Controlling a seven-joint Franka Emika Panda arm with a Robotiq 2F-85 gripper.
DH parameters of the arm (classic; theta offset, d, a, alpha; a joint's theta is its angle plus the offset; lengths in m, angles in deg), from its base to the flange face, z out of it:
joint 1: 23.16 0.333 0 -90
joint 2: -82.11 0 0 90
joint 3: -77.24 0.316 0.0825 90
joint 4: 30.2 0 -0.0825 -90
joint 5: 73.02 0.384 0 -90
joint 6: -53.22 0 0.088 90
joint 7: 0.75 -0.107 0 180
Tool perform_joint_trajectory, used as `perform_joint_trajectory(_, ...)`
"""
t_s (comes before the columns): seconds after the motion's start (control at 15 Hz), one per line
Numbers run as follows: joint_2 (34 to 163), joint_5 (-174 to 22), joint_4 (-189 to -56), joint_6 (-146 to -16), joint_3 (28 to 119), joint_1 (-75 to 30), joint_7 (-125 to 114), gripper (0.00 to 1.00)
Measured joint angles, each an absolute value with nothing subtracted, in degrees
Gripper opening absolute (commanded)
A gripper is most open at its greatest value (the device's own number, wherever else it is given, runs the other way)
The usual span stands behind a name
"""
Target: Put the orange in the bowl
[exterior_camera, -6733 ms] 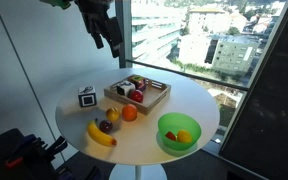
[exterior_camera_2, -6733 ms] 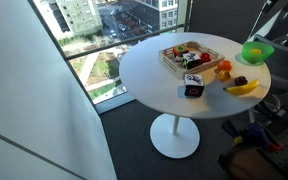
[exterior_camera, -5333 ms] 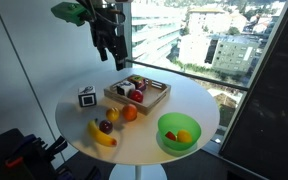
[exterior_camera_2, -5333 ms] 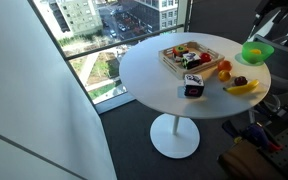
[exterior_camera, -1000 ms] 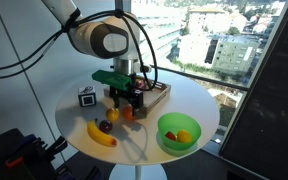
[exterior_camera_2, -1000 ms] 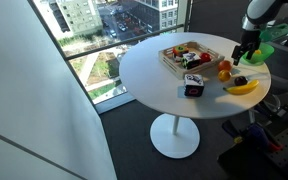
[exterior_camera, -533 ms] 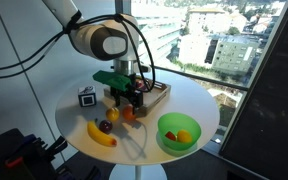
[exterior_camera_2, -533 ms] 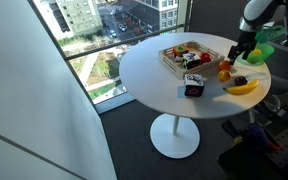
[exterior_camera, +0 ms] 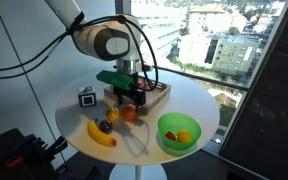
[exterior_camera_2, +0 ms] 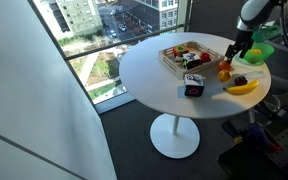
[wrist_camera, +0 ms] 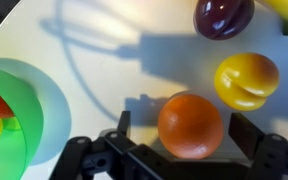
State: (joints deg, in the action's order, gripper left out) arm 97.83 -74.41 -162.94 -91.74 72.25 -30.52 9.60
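a round white table (wrist_camera: 94,60) lies beneath the black robotiq gripper (wrist_camera: 184,135), its fingers (wrist_camera: 122,125) spread wide, holding nothing. the bright green round plastic bowl (wrist_camera: 39,115), cut off by the frame, sits outside one finger; the small smooth round orange (wrist_camera: 190,125) rests between both.

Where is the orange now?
In the wrist view the orange lies on the table inside the open tool, beside the yellow-orange fruit, with the bowl at left.
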Motion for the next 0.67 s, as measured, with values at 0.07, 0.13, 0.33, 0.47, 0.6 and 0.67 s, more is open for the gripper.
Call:
perform_joint_trajectory(0.07,98.16,-74.41,-162.56,-91.78,72.35,-30.51,9.60,1.00)
perform_joint_trajectory(0.13,98.54,-74.41,-162.15,-91.79,72.46,-30.51,9.60,1.00)
perform_joint_trajectory(0.33,99.51,-74.41,-161.08,-91.80,72.74,-30.49,9.59,1.00)
perform_joint_trajectory(0.47,100.24,-74.41,-160.38,-91.80,72.90,-30.49,9.59,1.00)
perform_joint_trajectory(0.6,100.88,-74.28,-159.78,-91.80,73.07,-30.49,9.59,1.00)
perform_joint_trajectory(0.67,101.23,-74.13,-159.44,-91.80,73.17,-30.49,9.59,1.00)
